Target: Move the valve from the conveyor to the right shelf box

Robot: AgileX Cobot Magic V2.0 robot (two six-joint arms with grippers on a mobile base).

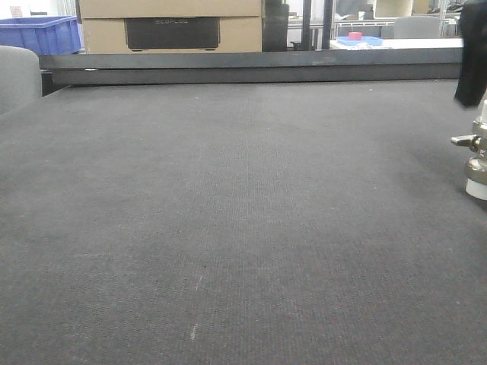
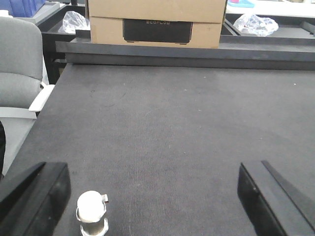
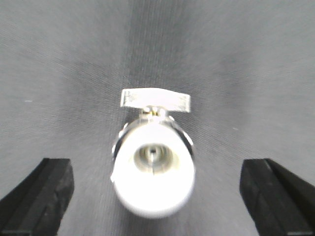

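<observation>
Two end effectors, both spread wide: my right end effector [image 3: 156, 196] frames the valve [image 3: 152, 162], which stands upright on the dark grey conveyor tabletop [image 3: 64, 73], touching neither finger; my left end effector [image 2: 153, 196] holds nothing.

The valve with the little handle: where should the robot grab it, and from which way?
Probably best to grab the valve by its round sides, just under the white cap, coming straight down from above. It stands upright on the belt, and its handle sticks out on one side only. The right gripper hangs over it, open, with jaws either side, clear of the handle.
</observation>
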